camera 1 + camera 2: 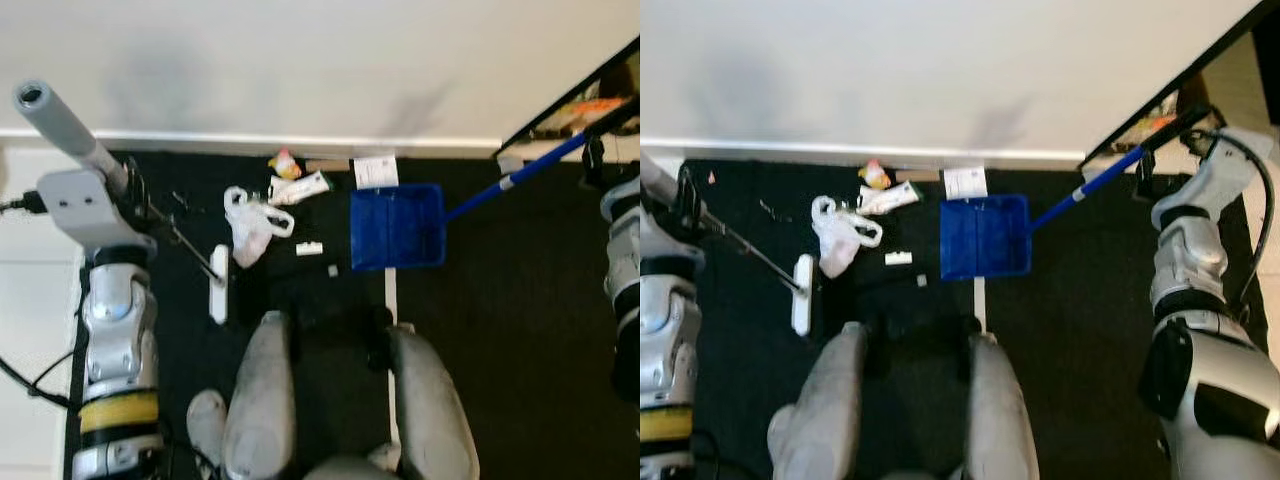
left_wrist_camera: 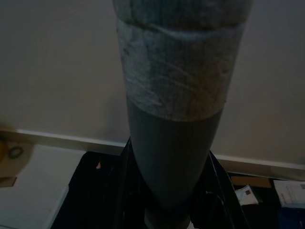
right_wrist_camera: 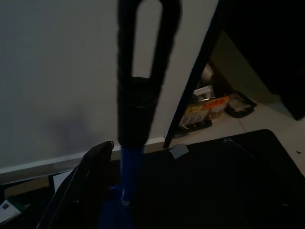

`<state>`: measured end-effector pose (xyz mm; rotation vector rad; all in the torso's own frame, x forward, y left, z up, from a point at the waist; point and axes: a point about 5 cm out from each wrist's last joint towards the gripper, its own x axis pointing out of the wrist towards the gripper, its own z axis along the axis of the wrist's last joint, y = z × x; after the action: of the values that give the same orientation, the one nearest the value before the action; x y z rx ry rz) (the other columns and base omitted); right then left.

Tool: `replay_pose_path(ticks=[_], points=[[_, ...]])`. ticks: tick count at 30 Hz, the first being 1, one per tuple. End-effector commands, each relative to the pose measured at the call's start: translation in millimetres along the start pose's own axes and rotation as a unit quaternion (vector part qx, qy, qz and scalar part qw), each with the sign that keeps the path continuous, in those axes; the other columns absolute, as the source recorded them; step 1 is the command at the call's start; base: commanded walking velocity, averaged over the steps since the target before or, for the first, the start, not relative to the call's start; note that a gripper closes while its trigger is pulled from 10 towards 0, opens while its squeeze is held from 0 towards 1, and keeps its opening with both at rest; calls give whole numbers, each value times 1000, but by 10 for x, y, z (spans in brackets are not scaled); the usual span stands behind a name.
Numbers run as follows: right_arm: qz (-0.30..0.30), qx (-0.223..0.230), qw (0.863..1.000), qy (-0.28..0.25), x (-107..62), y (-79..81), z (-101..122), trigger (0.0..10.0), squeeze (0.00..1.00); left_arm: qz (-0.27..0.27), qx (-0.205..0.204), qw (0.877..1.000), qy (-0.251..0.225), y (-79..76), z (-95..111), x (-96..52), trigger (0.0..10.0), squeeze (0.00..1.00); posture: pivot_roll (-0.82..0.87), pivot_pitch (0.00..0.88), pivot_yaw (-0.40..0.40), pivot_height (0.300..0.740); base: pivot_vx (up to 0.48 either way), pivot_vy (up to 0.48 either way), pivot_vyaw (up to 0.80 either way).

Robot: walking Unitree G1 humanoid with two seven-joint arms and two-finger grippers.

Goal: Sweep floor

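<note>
Litter lies on a black mat [image 1: 480, 300] along the white wall [image 1: 300, 60]: we count one crumpled white plastic bag [image 1: 250, 225], one flat white tube [image 1: 298, 187], one printed paper sheet [image 1: 375, 171], one small yellow-and-red item [image 1: 285, 165] and two small white scraps [image 1: 309, 248].

Our left gripper [image 1: 135, 190] is clamped around the broom's [image 1: 190, 250] handle, a thick grey cylinder with a rough taped band in the left wrist view; the open tube end stands above and behind the gripper. From the gripper a thin dark rod slants down and forward to one narrow white broom head [image 1: 219, 284], which rests on the mat just beside the bag.

Our right gripper [image 1: 1150, 165] is open around the dustpan's [image 1: 985, 237] handle; the handle's black looped end shows in the right wrist view. From that gripper the blue pole [image 1: 1090, 185] runs down and inward to one square, glossy blue plastic pan, flat on the mat just below the sheet.

Two grey rounded legs [image 1: 265, 400] stand on the mat, below the litter.
</note>
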<state>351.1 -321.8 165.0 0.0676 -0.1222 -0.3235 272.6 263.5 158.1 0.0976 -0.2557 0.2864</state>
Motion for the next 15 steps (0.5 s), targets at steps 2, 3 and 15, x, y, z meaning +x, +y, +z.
replay_pose_path(ticks=[2, 3, 15], points=[[-3, 17, 1000, 15, -24, -48, -55, 10000, 0, 22, 20, 1000, -7, 141, 50, -41, 10000, 0, 229, 518, -65, 731, 0, 0, 0], [14, 27, 1000, 7, 8, 29, -15, 10000, 0, 28, 22, 999, -11, 163, 78, -55, 10000, 0, 242, 518, -65, 731, 0, 0, 0], [48, 25, 998, 12, 47, 165, 8, 10000, 0, 36, 27, 999, -15, 223, 141, -118, 10000, 0, 267, 514, -66, 731, 0, 0, 0]])
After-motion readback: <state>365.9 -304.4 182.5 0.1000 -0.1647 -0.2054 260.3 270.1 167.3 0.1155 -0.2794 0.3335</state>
